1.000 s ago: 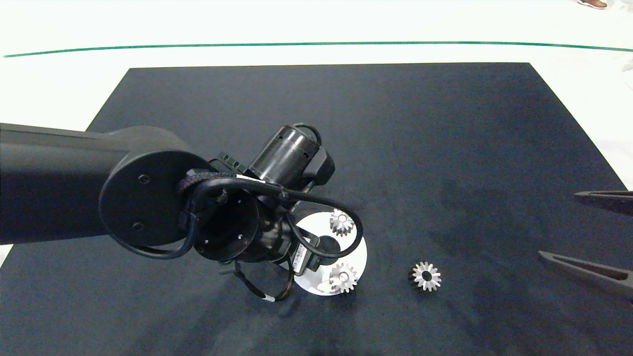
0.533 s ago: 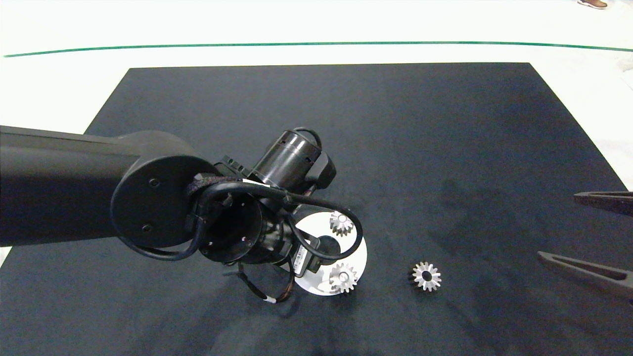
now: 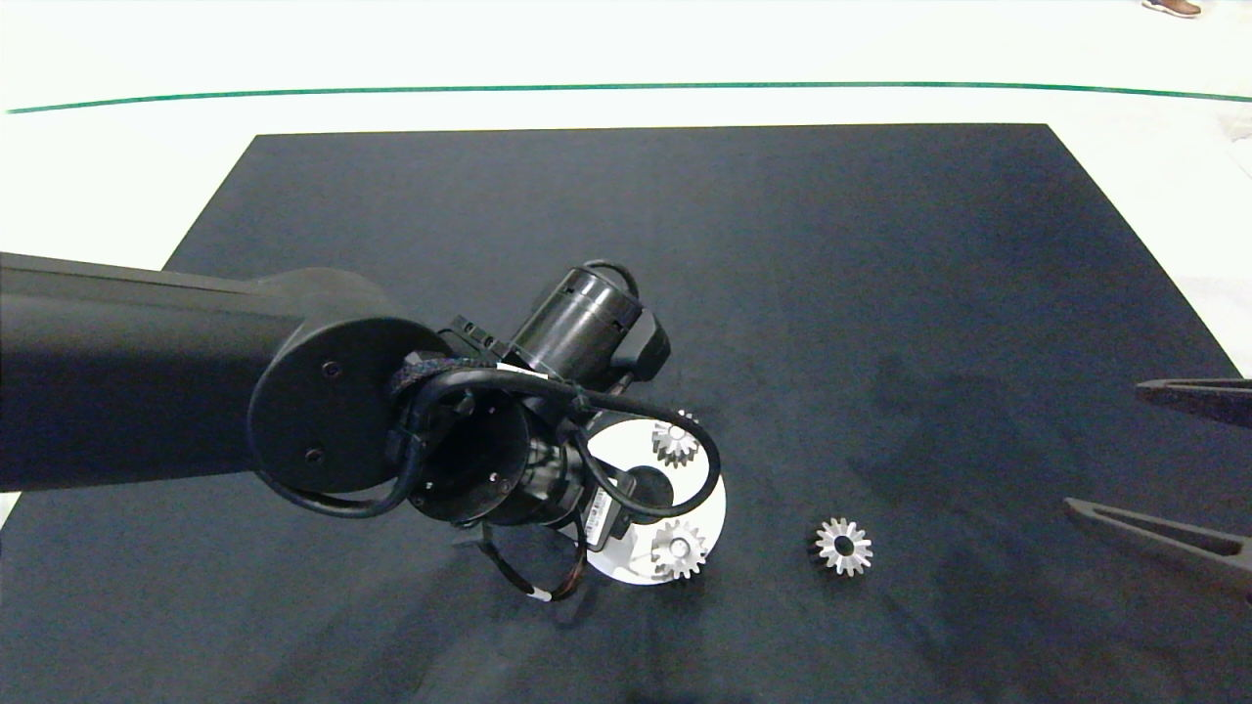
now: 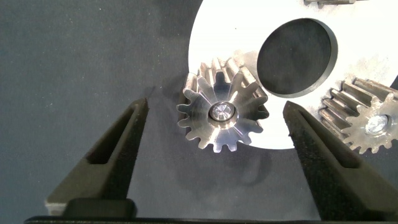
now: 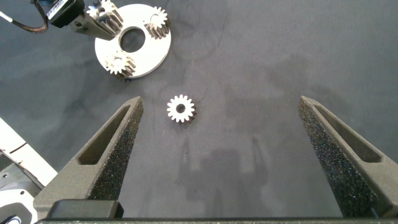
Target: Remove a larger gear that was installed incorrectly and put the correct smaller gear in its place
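Left gripper (image 4: 214, 134) down over white round plate (image 3: 706, 508) on black mat (image 3: 782, 244), fingers (image 4: 115, 149) spread wide either side of larger gear (image 4: 222, 113), not touching it. Larger gear seated on a peg at plate's rim, teeth overhanging onto the mat; hidden under the left arm in head view. Dark round hole (image 4: 297, 57) in plate's middle, just beside that gear. Two more gears on plate: one (image 3: 675, 442) on the far side, partly behind a cable loop, one (image 3: 679, 550) on the near edge, both on pegs.

Smaller gear (image 3: 843, 546) loose on mat, flat, centre hole up, right of plate and clear of it; also seen in right wrist view (image 5: 181, 109), between that gripper's fingers but well below them.

Right gripper (image 5: 217, 155) parked at right edge of head view (image 3: 1184, 469), above mat, fingers wide apart, holding nothing
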`<state>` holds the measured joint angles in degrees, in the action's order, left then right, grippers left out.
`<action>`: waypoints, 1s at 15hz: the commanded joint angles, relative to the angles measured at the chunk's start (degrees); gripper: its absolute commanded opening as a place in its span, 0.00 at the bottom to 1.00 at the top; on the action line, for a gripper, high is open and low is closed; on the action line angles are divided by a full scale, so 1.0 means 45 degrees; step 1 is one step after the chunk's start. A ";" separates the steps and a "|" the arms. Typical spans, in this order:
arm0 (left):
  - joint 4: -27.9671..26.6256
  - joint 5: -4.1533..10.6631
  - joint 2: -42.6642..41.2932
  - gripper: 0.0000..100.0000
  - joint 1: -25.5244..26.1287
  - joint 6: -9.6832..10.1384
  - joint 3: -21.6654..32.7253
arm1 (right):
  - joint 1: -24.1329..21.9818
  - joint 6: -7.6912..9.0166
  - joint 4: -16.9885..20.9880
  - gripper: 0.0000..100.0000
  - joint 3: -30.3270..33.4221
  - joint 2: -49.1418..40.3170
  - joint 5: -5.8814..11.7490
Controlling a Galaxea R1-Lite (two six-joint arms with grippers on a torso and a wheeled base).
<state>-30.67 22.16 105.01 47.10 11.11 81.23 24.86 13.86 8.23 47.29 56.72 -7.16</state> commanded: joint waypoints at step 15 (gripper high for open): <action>-0.0040 0.0680 0.0102 0.54 0.0216 -0.0027 -0.0042 | 0.0062 0.0084 -0.0012 1.00 -0.0020 -0.0086 -0.0011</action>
<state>-30.71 25.03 105.51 47.98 10.83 81.03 25.11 14.14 8.13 47.21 56.36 -7.16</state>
